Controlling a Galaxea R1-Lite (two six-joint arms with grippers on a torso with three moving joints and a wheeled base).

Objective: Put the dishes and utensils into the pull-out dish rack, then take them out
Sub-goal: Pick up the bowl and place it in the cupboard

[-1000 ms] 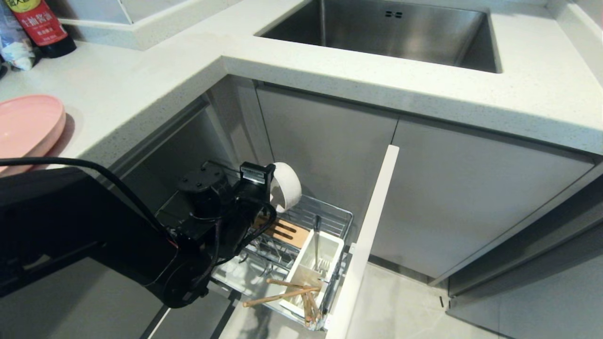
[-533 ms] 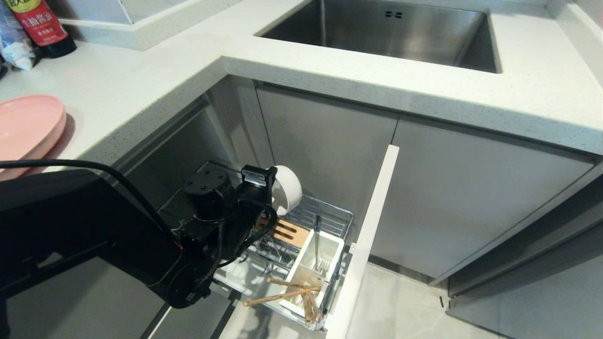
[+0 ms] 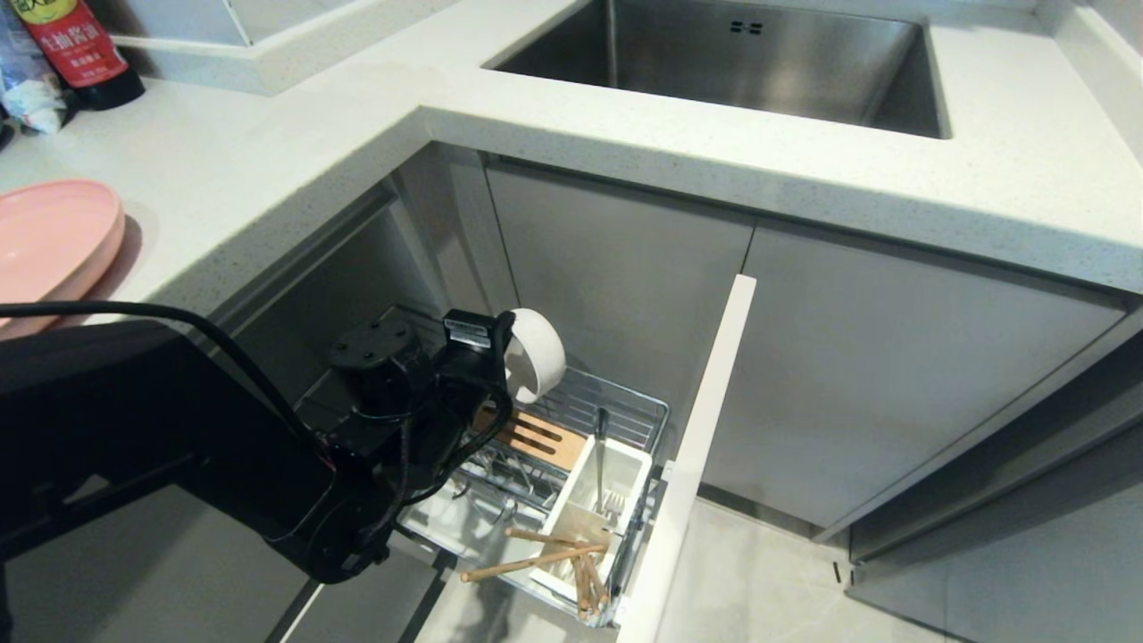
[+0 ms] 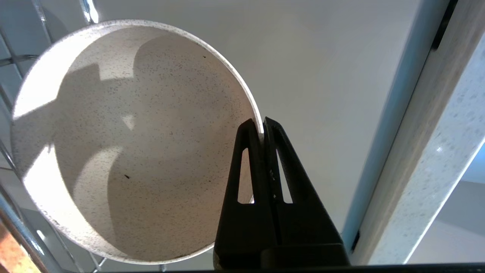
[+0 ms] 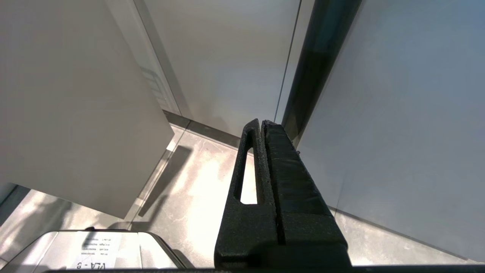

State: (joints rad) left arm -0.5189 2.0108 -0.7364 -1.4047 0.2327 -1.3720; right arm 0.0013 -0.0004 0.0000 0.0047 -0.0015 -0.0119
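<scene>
1 left gripper (image 4: 263, 129) pinches the speckled bowl's (image 4: 129, 144) rim above the pull-out dish rack (image 3: 571, 464).

White countertop (image 3: 625, 116), steel sink (image 3: 741, 62), tiled floor (image 3: 759, 580)

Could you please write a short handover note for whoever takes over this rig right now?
Left gripper: jaws shut on the rim of the speckled bowl, held on edge above the pull-out dish rack.
Right gripper: jaws shut, empty, parked low near the floor.
Chopsticks lie at the white caddy; the fork stands in it.
Pink plate sits on the counter.
Done: utensils are in the rack.
Left: whether the bowl is going in or coming out is unclear; the plate is out of the rack.
</scene>
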